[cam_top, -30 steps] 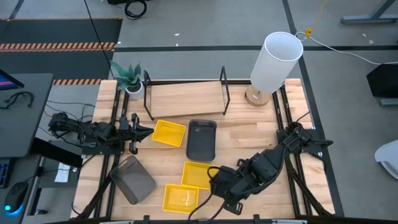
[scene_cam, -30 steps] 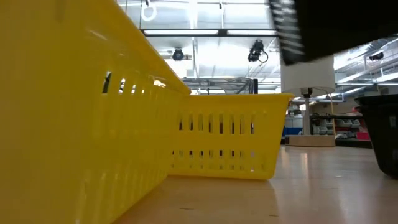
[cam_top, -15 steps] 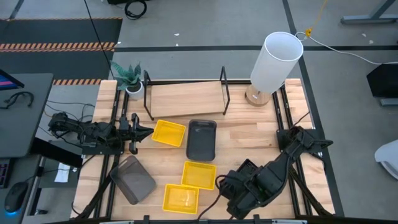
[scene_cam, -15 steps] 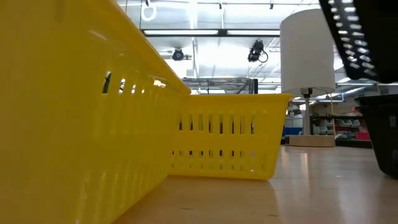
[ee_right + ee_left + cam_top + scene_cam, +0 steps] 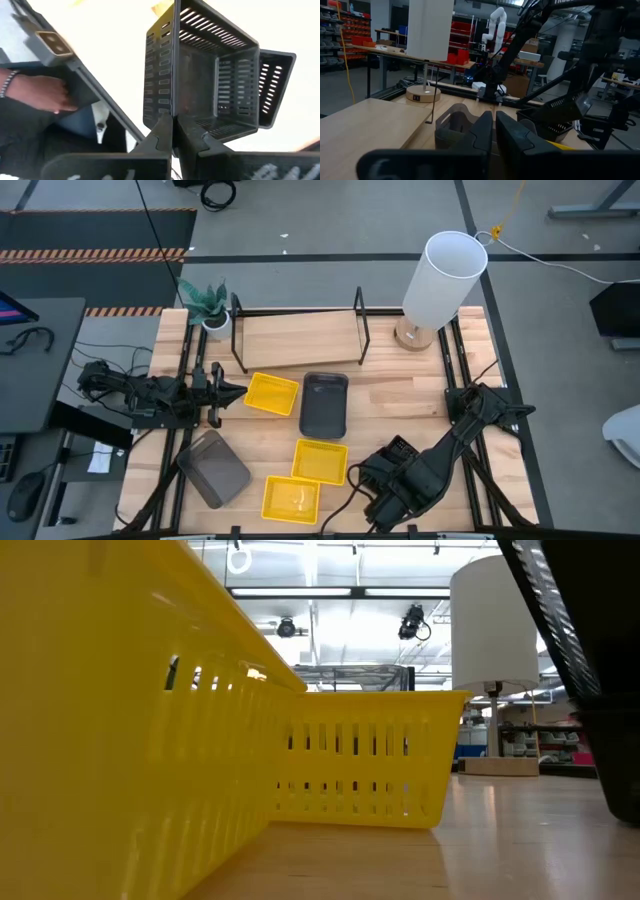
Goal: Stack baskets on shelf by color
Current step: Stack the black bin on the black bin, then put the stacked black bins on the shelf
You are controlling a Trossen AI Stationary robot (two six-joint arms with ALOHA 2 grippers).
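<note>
My right gripper (image 5: 173,131), near the table's front right (image 5: 385,492), is shut on a black perforated basket (image 5: 210,75) that it holds in the air. A second black basket (image 5: 276,85) shows behind the first. Three yellow baskets (image 5: 271,394) (image 5: 320,461) (image 5: 291,498) and two dark grey ones (image 5: 324,403) (image 5: 213,468) rest bottom-down on the table. The shelf (image 5: 298,338) stands at the back. My left gripper (image 5: 225,392) waits shut at the left edge, touching nothing. My right gripper pinches one side wall of the black basket at its rim (image 5: 173,107), one finger inside and one outside. The fingers point down from above. The basket hangs below them, tipped on its side and clear of the table (image 5: 570,620).
A white cylinder lamp (image 5: 445,280) stands at the back right and a small potted plant (image 5: 205,305) at the back left. A person's hand (image 5: 35,95) shows below the table's edge in the right wrist view. Bare wood lies right of the grey basket (image 5: 400,395).
My right gripper has sunk and gone toward the table's right edge, rolling its wrist, with the black basket still in its hold. In the low view the basket has swung from the upper middle to the right side.
</note>
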